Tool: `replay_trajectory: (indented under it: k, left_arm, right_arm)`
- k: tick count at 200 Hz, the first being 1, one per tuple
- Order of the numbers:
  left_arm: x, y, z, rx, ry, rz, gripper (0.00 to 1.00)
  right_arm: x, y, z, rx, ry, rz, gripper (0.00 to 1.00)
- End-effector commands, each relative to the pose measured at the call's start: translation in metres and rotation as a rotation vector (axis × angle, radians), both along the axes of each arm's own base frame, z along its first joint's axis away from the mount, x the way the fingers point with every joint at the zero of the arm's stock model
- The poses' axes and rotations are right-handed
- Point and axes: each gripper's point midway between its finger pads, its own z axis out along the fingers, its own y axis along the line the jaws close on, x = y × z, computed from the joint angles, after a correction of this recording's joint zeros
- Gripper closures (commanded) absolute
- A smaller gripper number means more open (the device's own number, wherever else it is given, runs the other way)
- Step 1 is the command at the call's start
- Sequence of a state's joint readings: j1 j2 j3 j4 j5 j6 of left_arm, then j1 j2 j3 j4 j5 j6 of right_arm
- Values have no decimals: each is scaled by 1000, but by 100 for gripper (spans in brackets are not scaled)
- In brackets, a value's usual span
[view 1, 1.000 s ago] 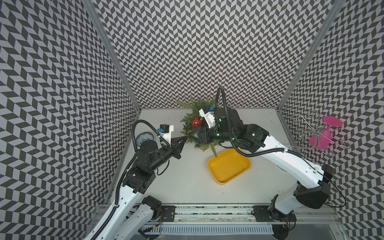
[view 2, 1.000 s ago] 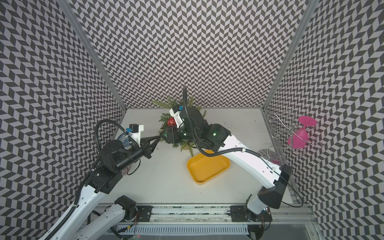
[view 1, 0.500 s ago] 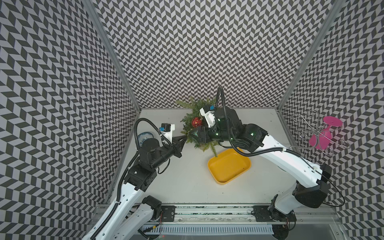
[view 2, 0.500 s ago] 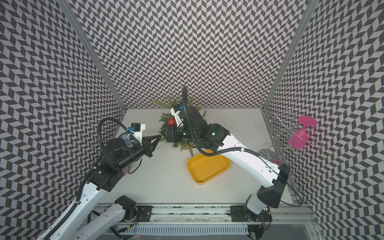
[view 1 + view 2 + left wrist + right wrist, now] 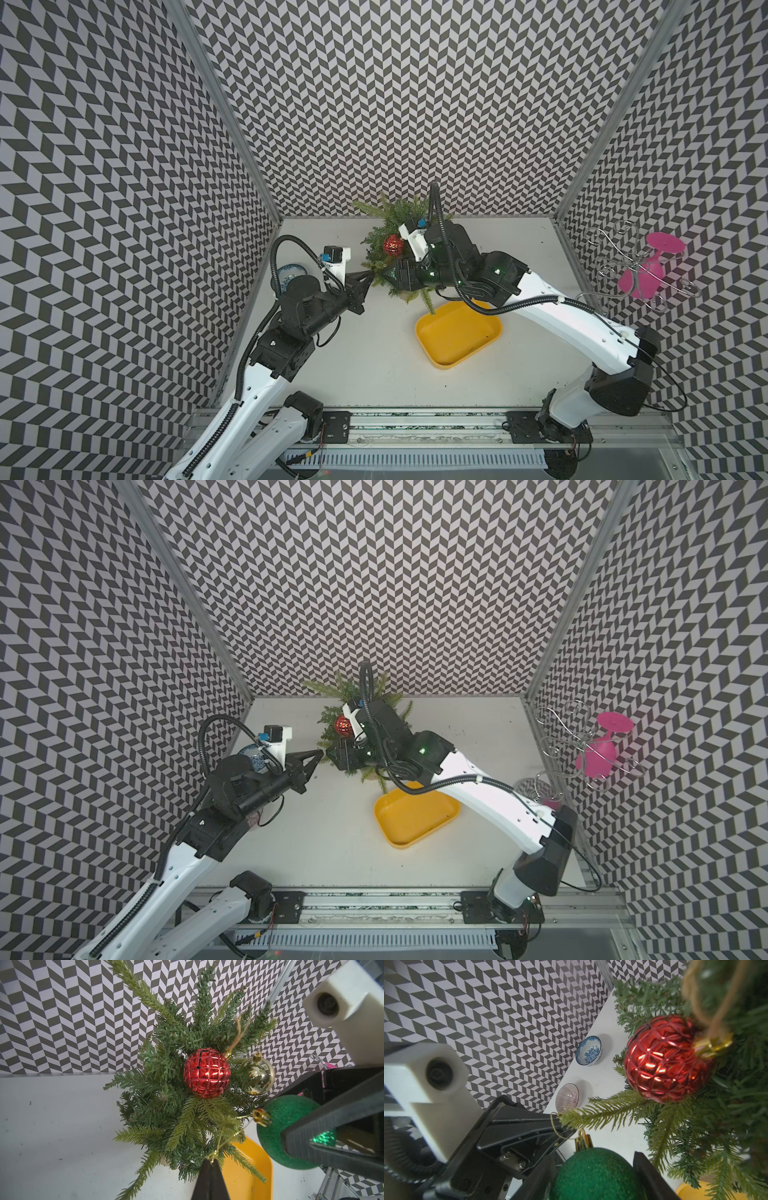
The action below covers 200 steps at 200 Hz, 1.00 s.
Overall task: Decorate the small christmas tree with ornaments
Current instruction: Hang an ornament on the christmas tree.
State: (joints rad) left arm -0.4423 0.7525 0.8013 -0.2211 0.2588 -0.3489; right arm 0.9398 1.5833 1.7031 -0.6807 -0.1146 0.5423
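- The tree (image 5: 386,214) stands at the back of the table (image 5: 374,365), with the red bauble (image 5: 207,1073) and gold bauble (image 5: 260,1076) hanging on it.
- The green bauble (image 5: 284,1118) is just beside the lower branches, clamped between the jaws of the right gripper (image 5: 394,274).
- The left gripper (image 5: 209,1162), pressed together, pinches that bauble's gold loop (image 5: 554,1126) at a branch tip.
- A yellow tray (image 5: 490,332) lies near the tree.
- A blue bowl (image 5: 588,1051) and a striped bowl (image 5: 568,1097) sit by the left wall.

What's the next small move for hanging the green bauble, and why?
Probably the left gripper should draw the gold loop further along the branch: it looks caught only at the tip, while the right gripper holds the green bauble.
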Motion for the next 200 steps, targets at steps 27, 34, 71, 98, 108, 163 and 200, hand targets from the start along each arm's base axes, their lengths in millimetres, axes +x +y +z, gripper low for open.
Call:
replay_trajectory:
  k: [27,34,71,98,108,163,200]
  left_arm:
    - [-2,0,0,-4,-19,-10,100]
    - [-1,0,-2,-3,-16,-9,100]
    - [0,1,-4,-2,-17,-4,100]
    - [-1,3,-2,6,-30,7,100]
    - [-1,5,-2,11,-37,13,100]
    - [-2,4,-3,16,-48,6,100]
    - [-3,3,-2,12,-58,-2,100]
  right_arm:
    - [0,-10,20,39,-57,-29,42]
    - [0,-10,20,38,-60,-33,42]
    - [1,-13,19,27,-71,-38,42]
    - [1,-15,25,43,-92,-39,42]
    - [0,-15,28,55,-104,-36,42]
    - [2,-11,26,47,-114,-18,42]
    - [-1,-12,30,62,-142,-5,42]
